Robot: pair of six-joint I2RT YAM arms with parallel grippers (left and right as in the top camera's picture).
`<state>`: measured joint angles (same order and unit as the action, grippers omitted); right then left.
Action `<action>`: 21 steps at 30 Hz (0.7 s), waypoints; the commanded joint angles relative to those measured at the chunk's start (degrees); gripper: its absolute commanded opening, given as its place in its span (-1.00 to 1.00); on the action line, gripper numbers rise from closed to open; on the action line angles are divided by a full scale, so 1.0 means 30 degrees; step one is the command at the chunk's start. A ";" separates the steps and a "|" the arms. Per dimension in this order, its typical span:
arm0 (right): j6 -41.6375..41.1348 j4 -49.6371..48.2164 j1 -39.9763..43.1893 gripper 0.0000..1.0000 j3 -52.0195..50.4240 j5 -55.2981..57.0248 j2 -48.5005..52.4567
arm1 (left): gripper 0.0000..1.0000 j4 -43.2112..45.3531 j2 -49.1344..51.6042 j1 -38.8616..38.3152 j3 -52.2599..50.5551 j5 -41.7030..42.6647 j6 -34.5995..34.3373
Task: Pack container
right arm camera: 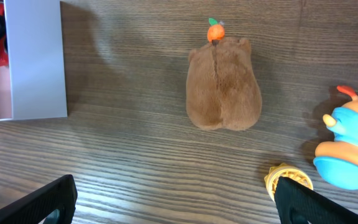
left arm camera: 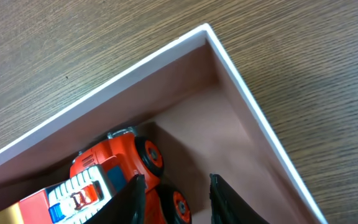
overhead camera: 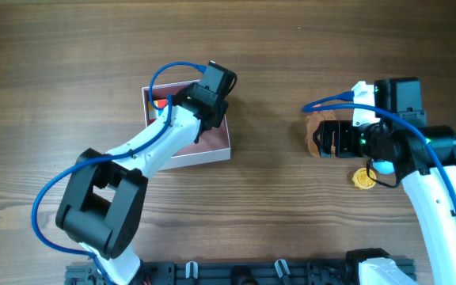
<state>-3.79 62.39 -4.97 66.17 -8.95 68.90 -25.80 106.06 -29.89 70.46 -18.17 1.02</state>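
Note:
The container point(overhead camera: 210, 153) is a shallow white-walled box with a pink inside, left of centre. A red toy fire truck point(left arm camera: 114, 171) lies in it near a corner point(left arm camera: 207, 31); a bit of a coloured cube shows overhead point(overhead camera: 161, 101). My left gripper point(left arm camera: 176, 200) is open above the box floor, with one truck wheel between its fingers; overhead it hangs over the box point(overhead camera: 208, 99). My right gripper point(right arm camera: 176, 202) is wide open and empty above the bare table, short of a brown plush toy point(right arm camera: 222, 87). Overhead it sits over that plush point(overhead camera: 313, 131).
A blue and orange toy point(right arm camera: 350, 149) and a yellow gear-like wheel point(right arm camera: 284, 177) lie to the right of the plush; the wheel also shows overhead point(overhead camera: 362, 178). The container's outer wall point(right arm camera: 36, 62) is at the far left of the right wrist view.

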 commanded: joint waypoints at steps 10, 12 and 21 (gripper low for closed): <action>-0.5588 0.0692 0.0452 1.00 0.2448 0.5493 0.0000 | 0.71 -0.8735 -1.2233 0.3089 0.0095 0.1100 -0.7038; -0.6033 0.1086 0.2018 0.99 0.3905 0.5836 0.0066 | 0.97 -0.9952 -1.3916 0.5639 0.0095 0.2441 -0.7074; -0.3789 0.1727 0.9981 1.00 0.4029 0.2528 0.6798 | 1.00 -1.0943 -1.2364 1.4054 -0.0029 0.7410 -0.5916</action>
<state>-18.31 67.13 23.24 78.13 2.13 84.58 -58.59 65.49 10.98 70.61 0.54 -18.72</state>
